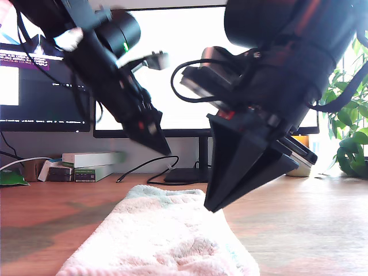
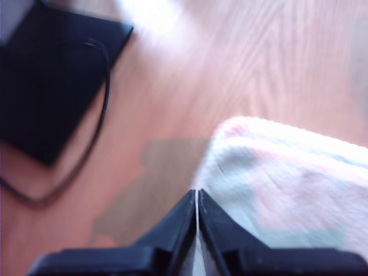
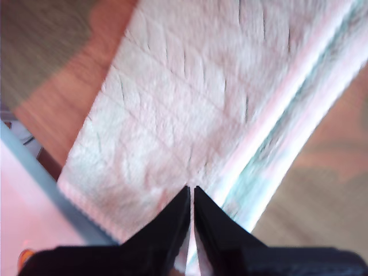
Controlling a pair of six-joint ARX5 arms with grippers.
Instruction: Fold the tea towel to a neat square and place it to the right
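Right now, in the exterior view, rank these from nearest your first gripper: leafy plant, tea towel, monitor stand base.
From my first gripper:
1. Tea towel, just below it.
2. Monitor stand base, behind, toward the exterior view's right.
3. Leafy plant, at the exterior view's far right edge.

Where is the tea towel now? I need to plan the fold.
The tea towel lies on the wooden table at the exterior view's bottom centre, in front of the monitor stand.
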